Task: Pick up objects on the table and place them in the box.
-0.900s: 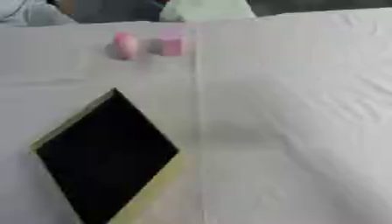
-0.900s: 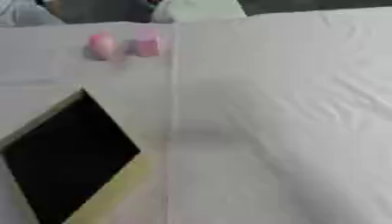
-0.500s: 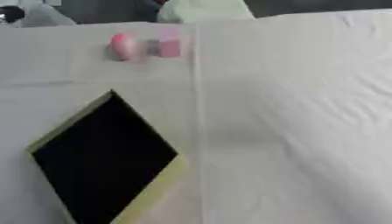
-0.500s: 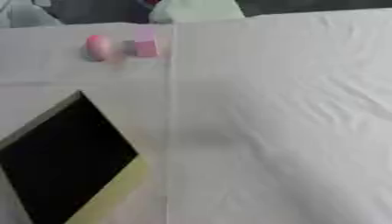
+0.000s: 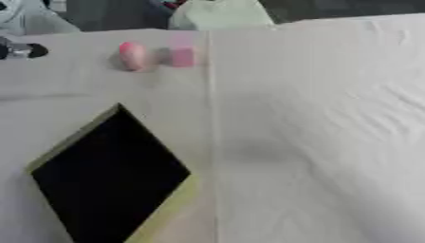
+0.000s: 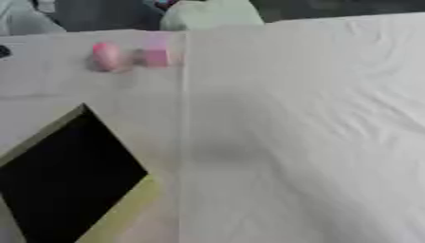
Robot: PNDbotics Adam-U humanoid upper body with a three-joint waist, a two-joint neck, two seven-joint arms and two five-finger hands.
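Left robot hand [image 5: 25, 51]: only a dark tip w/ silver shows at far-left edge, can't tell if released or clenched; right robot hand not in view; nothing held. Pink rounded object [image 5: 131, 55] and pink block [image 5: 182, 56] sit just beside each other on desk [image 5: 315, 118], far side; box [image 5: 112, 175] near-left, open and dark inside, so likely ready to receive them.

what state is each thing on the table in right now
box: open, dark inside, nothing visible in it
rounded pink object: on the cloth, outside the box
pink block: on the cloth beside it, outside the box
left hand: barely in view at the left edge
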